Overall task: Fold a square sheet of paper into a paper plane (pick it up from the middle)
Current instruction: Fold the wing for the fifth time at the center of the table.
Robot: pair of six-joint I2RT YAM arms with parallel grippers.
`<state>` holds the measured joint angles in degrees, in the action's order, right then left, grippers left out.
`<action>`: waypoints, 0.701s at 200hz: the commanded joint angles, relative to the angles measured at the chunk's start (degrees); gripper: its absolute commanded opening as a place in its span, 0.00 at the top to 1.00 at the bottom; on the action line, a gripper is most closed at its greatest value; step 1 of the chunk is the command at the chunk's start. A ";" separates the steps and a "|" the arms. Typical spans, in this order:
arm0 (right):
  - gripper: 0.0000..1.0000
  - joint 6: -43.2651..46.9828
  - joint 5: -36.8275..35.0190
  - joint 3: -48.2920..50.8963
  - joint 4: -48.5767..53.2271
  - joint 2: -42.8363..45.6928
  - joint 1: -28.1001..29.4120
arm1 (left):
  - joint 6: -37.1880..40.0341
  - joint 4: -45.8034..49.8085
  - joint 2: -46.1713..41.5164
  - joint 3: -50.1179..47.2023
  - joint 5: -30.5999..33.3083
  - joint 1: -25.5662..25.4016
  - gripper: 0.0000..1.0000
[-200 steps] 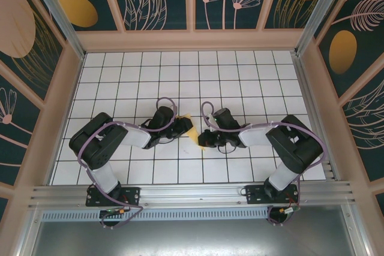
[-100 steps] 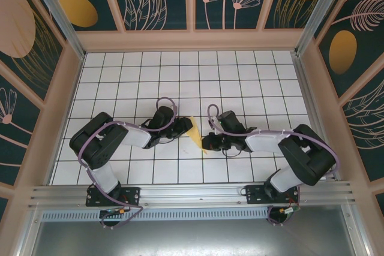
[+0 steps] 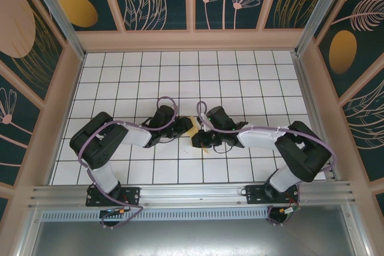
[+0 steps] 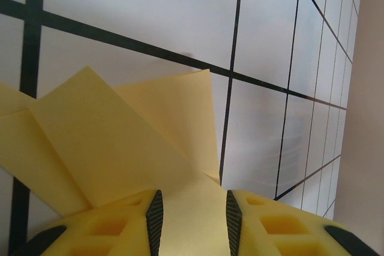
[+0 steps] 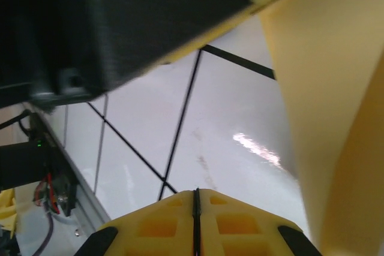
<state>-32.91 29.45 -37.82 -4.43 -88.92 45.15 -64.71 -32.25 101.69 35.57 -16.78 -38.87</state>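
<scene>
Two arms converged on part-folded yellow sheet [image 4: 120, 142]: right gripper [image 5: 195, 199], jaws together, swung back beside it; left gripper [image 4: 193, 208], jaws apart, straddles sheet. Creasing stroke likely imminent.

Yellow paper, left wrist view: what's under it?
The white grid table shows around the folded yellow paper, black lines running beneath its edges. The tabletop directly below its layers is covered; its near end runs between the fingers of the left gripper.

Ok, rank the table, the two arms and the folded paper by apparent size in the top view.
1. Table.
2. Left arm and right arm: alike, so tied.
3. Folded paper, partly covered by the arms.
</scene>
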 commanded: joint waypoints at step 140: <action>0.91 -5.00 7.46 11.67 -12.48 -5.52 -9.17 | 4.08 6.44 2.66 0.38 2.58 -0.06 0.60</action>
<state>-36.01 35.68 -28.32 -15.92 -91.53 36.64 -63.88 -31.68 101.32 36.07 -17.82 -38.61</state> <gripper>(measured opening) 0.095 0.385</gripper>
